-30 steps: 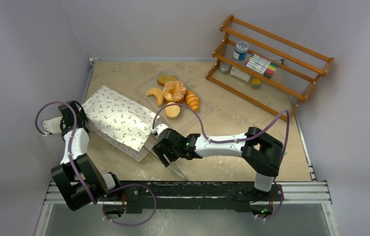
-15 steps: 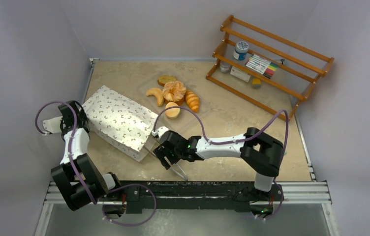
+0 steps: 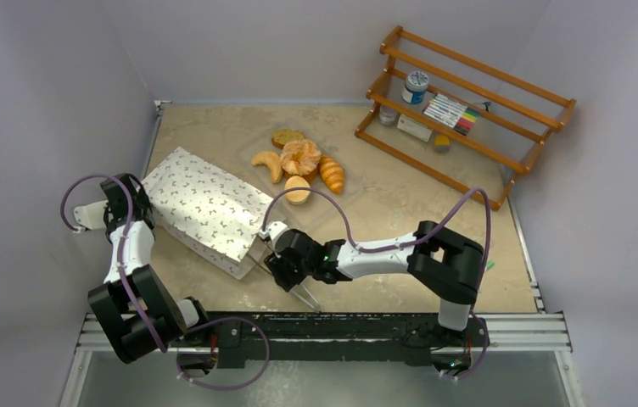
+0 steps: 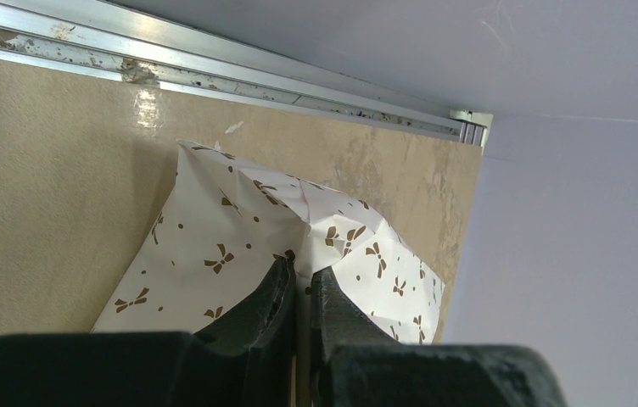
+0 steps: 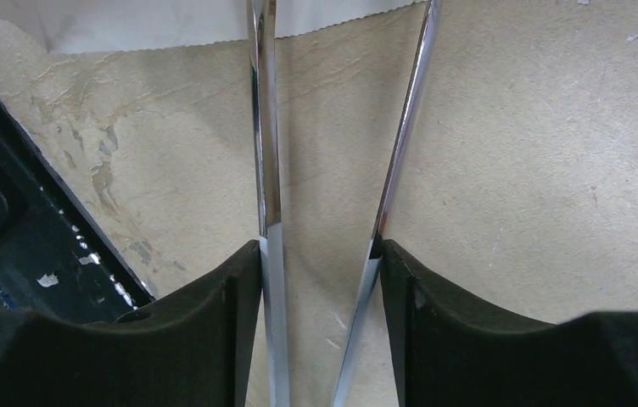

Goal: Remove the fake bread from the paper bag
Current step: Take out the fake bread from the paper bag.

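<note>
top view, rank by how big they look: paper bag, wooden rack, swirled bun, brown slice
1. wooden rack, widest outline, though an open frame
2. paper bag
3. swirled bun
4. brown slice, slightly smaller than the bun

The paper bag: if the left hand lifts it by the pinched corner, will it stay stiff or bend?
Probably floppy: the bag creases and peaks where the left hand pinches it. It looks like thin paper, so it is likely light for its size and would sag rather than rise as one flat sheet. The pinched corner might tear if pulled hard.
</note>
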Action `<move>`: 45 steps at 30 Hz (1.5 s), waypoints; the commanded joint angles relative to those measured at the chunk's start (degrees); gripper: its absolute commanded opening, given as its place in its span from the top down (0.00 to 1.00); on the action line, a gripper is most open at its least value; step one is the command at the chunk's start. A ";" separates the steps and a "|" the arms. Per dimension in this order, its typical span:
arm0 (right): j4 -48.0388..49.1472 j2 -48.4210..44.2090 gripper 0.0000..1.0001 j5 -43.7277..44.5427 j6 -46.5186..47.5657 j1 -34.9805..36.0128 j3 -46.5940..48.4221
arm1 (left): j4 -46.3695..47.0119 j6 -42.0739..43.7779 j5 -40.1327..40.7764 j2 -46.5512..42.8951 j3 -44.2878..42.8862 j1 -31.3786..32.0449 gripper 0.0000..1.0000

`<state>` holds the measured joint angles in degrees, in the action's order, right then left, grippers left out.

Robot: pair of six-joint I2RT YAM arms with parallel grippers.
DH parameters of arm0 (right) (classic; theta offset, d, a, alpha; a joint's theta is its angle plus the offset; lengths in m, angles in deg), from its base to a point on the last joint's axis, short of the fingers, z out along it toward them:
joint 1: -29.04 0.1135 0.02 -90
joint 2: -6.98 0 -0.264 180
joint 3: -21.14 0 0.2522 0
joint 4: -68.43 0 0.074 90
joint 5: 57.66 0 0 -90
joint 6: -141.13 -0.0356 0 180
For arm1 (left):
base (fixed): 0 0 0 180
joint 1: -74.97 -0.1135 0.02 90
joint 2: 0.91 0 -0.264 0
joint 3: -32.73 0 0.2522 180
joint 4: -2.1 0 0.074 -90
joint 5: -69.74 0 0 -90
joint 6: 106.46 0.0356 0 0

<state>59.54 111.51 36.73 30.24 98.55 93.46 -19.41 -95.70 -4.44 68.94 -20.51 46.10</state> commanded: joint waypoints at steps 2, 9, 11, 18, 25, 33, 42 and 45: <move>0.54 1.22 0.47 0.38 2.57 0.46 -0.37 | 2.77 1.02 -0.86 -0.09 0.35 -0.14 1.00; -1.51 1.87 0.47 1.03 4.79 0.45 2.05 | 3.18 0.98 -0.87 0.19 0.83 -0.14 1.00; -1.38 1.28 0.47 0.31 5.68 0.45 2.05 | 3.20 1.10 -0.90 0.26 0.81 -0.14 1.00; -3.18 0.99 0.46 -1.85 7.94 0.51 2.69 | 3.53 0.89 -1.15 0.62 0.90 -0.14 1.00; -5.01 -0.41 0.46 -3.56 10.16 0.62 2.91 | 3.70 0.80 -1.11 0.51 0.83 -0.14 1.00; -6.43 0.06 0.46 -4.27 11.52 0.78 4.36 | 3.71 0.84 -1.31 0.58 0.37 -0.14 1.00; -10.19 5.75 0.44 -4.33 11.43 0.71 10.73 | 3.52 1.33 -1.54 -0.21 1.44 -0.14 1.00; -11.03 7.51 0.44 -3.10 11.48 0.42 13.42 | 3.61 1.35 -1.73 -0.18 1.52 -0.14 1.00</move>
<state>50.95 116.91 33.73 40.60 98.79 103.15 -17.20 -95.26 -5.10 69.35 -19.53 46.10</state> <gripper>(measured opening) 0.558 0.060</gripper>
